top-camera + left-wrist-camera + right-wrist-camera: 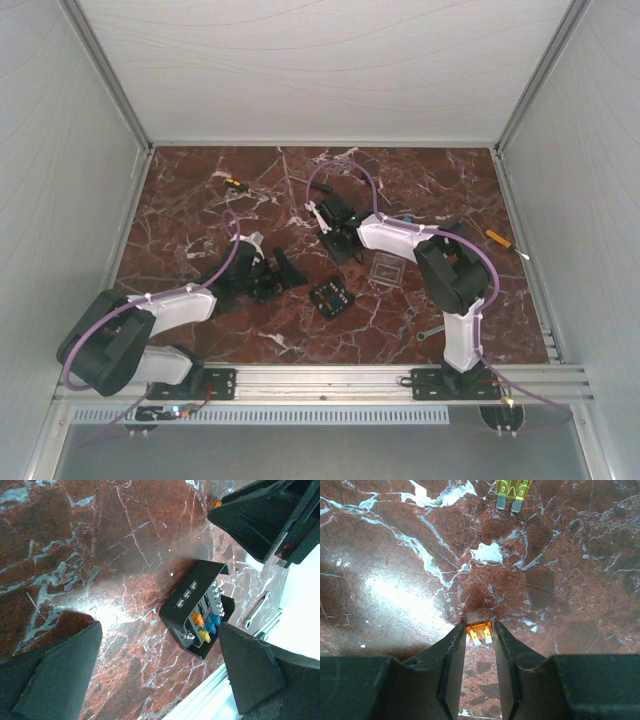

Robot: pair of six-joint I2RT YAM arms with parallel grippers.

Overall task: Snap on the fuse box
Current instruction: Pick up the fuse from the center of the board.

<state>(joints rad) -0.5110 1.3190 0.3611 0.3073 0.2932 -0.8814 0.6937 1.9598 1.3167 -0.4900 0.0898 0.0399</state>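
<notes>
Pinching orange fuse (pixel 480 632) in R tool (pixel 479 627), L tool (pixel 160 626) apart, angled at fuse box (pixel 196 605)

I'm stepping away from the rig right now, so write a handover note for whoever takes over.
Left pincer: open, empty, near the box, not touching it.
Right pincer: tips against both sides of an orange fuse lying on the table; a yellow fuse lies beyond.
Box: on the table between the arms, uncovered, fuses inside.
Lid: flat on the table, right of the box, apart from it.
Done: lid not on.
Left: probably seat the loose fuses, then snap the lid on.
</notes>
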